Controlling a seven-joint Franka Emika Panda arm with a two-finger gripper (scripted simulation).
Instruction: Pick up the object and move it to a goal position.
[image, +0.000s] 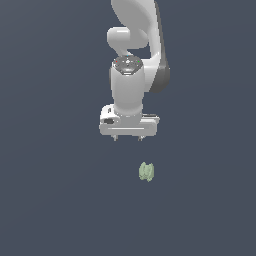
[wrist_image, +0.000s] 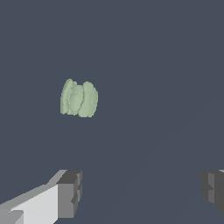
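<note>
A simulated scene on a flat, dark blue-grey ground with no visible edges or other items. In the exterior view, a white robot arm (image: 132, 55) reaches down from the top of the frame, and its gripper (image: 128, 137) points straight down, with only the short tips of its two jaws showing beneath the wide white hand. Below the gripper and slightly toward the exterior view's right lies the object (image: 146, 171), a small pale green lump with upright ridges, far smaller than the gripper. It sits apart from the jaws, untouched, with bare ground between them. In the wrist view, the same object (wrist_image: 79, 98) shows as three or four rounded green ridges pressed together, and the two dark grey fingertips (wrist_image: 70, 192) stand far apart at the lower corners of the picture, so the jaws are spread wide and hold nothing. The object is not between them; it lies off to one side of the gap. No goal marker can be seen in either view. Judging from this, the task is at the approach step, before any grasp. The next move likely calls for shifting the gripper sideways until the object is centred between the jaws, then lowering around it before closing
</note>
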